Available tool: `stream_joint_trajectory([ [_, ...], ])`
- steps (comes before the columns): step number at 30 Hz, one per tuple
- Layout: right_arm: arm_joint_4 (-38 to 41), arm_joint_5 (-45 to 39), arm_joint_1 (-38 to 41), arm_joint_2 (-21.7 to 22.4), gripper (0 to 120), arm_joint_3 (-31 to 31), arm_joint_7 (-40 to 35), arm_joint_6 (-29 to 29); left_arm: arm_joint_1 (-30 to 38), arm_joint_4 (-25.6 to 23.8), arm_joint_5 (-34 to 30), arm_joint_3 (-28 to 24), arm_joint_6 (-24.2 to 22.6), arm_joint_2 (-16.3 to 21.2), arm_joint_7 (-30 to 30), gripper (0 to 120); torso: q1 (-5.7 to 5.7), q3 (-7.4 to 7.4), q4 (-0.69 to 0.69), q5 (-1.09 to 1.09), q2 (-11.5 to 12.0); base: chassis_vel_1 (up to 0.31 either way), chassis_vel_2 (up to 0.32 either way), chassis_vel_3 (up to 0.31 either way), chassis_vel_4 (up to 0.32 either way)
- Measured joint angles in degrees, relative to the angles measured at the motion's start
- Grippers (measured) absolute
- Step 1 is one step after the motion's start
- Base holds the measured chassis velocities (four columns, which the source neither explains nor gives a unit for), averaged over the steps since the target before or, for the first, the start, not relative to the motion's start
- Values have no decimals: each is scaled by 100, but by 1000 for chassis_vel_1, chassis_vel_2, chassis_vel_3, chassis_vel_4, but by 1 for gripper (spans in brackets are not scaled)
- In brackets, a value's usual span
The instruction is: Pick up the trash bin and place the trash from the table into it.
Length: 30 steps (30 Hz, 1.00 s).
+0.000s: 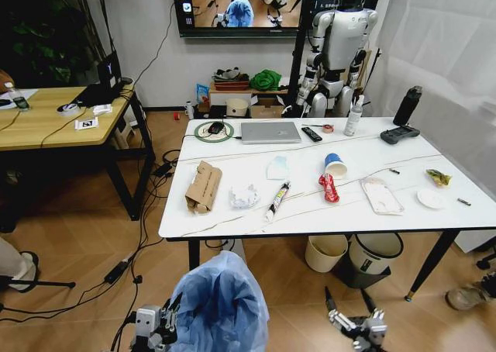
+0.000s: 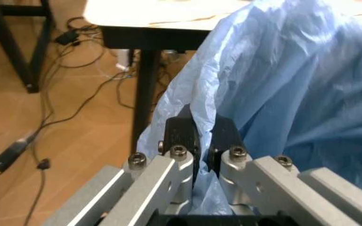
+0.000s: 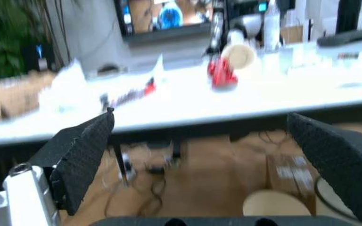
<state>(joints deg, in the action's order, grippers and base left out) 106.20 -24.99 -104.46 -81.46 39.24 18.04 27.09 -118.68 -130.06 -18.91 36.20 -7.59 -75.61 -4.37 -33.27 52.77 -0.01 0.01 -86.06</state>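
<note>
Two tools show low in the head view, short of the counter (image 1: 465, 216). The left tool (image 2: 200, 136) has its dark fingers pinched together on a fold of the light-blue bag at the rim of the trash bin (image 1: 221, 305), which sits just beside it, in front of the robot and below the counter's near edge. Gripping at the rim probably leaves the bin's mouth free to take litter. The right tool (image 3: 203, 155) hangs with its two pads wide apart and nothing between them, level with the counter edge, likely readied for picking. Trash lies well beyond both: a crushed cardboard box (image 1: 203, 186), crumpled paper (image 1: 243, 196), a red wrapper (image 1: 329, 188) and a paper cup (image 1: 335, 165).
</note>
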Motion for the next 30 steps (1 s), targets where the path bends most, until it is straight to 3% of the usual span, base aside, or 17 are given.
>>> stream_joint_trajectory([
  [1, 0, 0, 0, 0, 100, 0, 0, 0, 0, 0, 0, 0, 0, 0, 0, 0, 0, 0, 0, 0, 0, 0, 0, 0, 0],
  [6, 562, -682, 275, 942, 99, -85, -525, -334, -115, -126, -89, 337, -27, -224, 56, 0, 1, -3, 0, 1, 6, 0, 0, 0, 0],
  [7, 562, -682, 275, 942, 99, -85, -525, -334, -115, -126, -89, 337, -27, -224, 56, 0, 1, -3, 0, 1, 6, 0, 0, 0, 0],
  [9, 701, -968, 463, 1492, 95, -184, -592, -546, -168, -157, -96, 390, -44, -320, 86, 0, 2, -3, 0, 2, 8, 0, 0, 0, 0],
  [12, 894, -1464, 935, 2373, 96, -453, -785, -1183, -243, -170, 1, 424, -33, -551, 111, 0, 3, -5, 1, 0, 10, 0, 0, 0, 0],
  [16, 919, -1592, 1704, 2722, 100, -996, -1426, -1830, -301, -152, 84, 424, 28, -732, 113, 0, 4, -5, 1, 0, 12, 0, 0, 0, 0],
  [20, 641, -1610, 2842, 2643, 100, -1935, -2157, -2565, -369, -97, 203, 441, 112, -866, 122, 0, 5, -6, 1, -1, 15, 0, 0, 0, 0],
  [23, 542, -1611, 3150, 2531, 100, -2208, -2308, -2762, -391, -88, 223, 464, 132, -892, 124, 0, 5, -7, 1, 0, 16, 0, 0, 0, 0],
  [27, 230, -1583, 3988, 1910, 100, -2899, -2814, -3341, -445, -79, 271, 499, 211, -955, 126, 0, 6, -8, 2, -3, 17, 0, 0, 0, 0],
  [30, 76, -1496, 4206, 1610, 100, -3086, -2941, -3508, -477, -80, 311, 490, 235, -975, 126, 0, 5, -8, 2, -1, 17, 0, 0, 0, 0],
])
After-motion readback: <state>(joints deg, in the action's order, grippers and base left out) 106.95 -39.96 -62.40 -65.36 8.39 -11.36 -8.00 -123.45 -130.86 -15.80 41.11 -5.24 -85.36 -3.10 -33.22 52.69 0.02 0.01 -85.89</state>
